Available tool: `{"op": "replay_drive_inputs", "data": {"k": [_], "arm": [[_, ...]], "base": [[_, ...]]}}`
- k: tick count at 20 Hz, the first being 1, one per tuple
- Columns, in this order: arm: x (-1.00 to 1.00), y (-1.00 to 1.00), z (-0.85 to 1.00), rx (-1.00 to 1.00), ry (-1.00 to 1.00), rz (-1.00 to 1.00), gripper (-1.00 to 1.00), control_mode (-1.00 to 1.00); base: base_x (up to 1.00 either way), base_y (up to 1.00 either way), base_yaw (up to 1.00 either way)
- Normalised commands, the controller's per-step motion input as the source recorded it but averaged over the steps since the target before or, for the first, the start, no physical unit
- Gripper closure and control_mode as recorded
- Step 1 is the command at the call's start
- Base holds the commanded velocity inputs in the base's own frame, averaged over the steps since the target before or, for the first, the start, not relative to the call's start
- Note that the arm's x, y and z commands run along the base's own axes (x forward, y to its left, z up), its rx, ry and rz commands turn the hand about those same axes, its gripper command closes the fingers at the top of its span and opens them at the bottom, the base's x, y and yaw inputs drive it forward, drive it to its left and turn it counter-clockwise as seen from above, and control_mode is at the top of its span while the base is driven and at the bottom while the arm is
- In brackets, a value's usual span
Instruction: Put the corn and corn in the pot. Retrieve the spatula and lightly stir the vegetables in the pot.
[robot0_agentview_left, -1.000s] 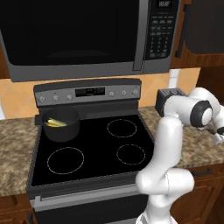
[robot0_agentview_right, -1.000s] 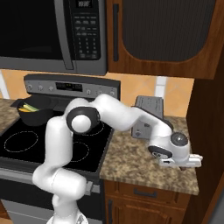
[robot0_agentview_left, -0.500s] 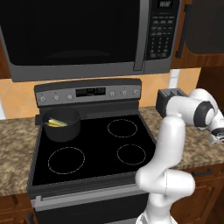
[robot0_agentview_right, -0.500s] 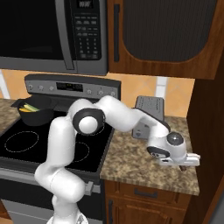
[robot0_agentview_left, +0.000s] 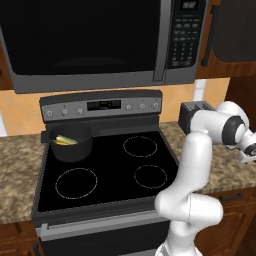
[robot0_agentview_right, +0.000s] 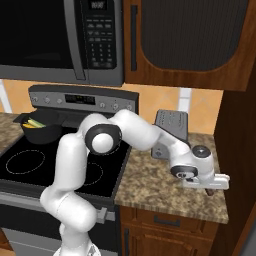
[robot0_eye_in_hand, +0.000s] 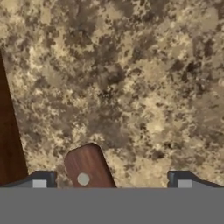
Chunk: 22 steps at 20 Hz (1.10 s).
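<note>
The dark pot (robot0_agentview_left: 71, 146) (robot0_agentview_right: 42, 132) stands on the stove's back left burner. Both yellow corn cobs (robot0_agentview_left: 64, 140) (robot0_agentview_right: 34, 123) lie inside it. My gripper (robot0_agentview_right: 209, 187) (robot0_eye_in_hand: 111, 179) hovers low over the granite counter right of the stove, far from the pot, pointing straight down. It is open, with its dark fingertips (robot0_eye_in_hand: 41, 179) wide apart. Between them lies the rounded end of the spatula's brown wooden handle (robot0_eye_in_hand: 85, 168), with a metal rivet in it. Nothing is gripped. The rest of the spatula is hidden.
A grey toaster (robot0_agentview_left: 192, 116) (robot0_agentview_right: 170, 127) stands at the back of the right counter (robot0_agentview_right: 150, 180). A dark wood cabinet wall (robot0_agentview_right: 240, 150) (robot0_eye_in_hand: 8, 144) closes that counter on its right, close to the hand. A microwave (robot0_agentview_left: 100, 40) hangs above the black cooktop (robot0_agentview_left: 110, 175).
The arm has barely shifted over the right counter. The jaws stay wide apart.
</note>
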Motion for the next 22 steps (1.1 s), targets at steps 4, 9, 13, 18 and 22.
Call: {"op": "replay_drive_inputs", "data": {"k": [4,9,13,18,22], "arm": [[-0.02,0.16,-0.29,0.07,0.15,0.00,-1.00,-1.00],[-0.32,0.31,-0.11,0.13,0.10,0.02,-1.00,-1.00],[-0.35,0.34,-0.15,0.12,0.08,0.02,-1.00,-1.00],[-0.08,0.17,-0.01,0.05,0.00,0.00,-1.00,-1.00],[0.22,-0.14,-0.07,0.00,-0.01,0.00,-1.00,-1.00]], "base": [[0.00,0.00,0.00],[0.00,0.00,0.00],[0.00,0.00,0.00],[0.00,0.00,0.00],[0.00,0.00,0.00]]}}
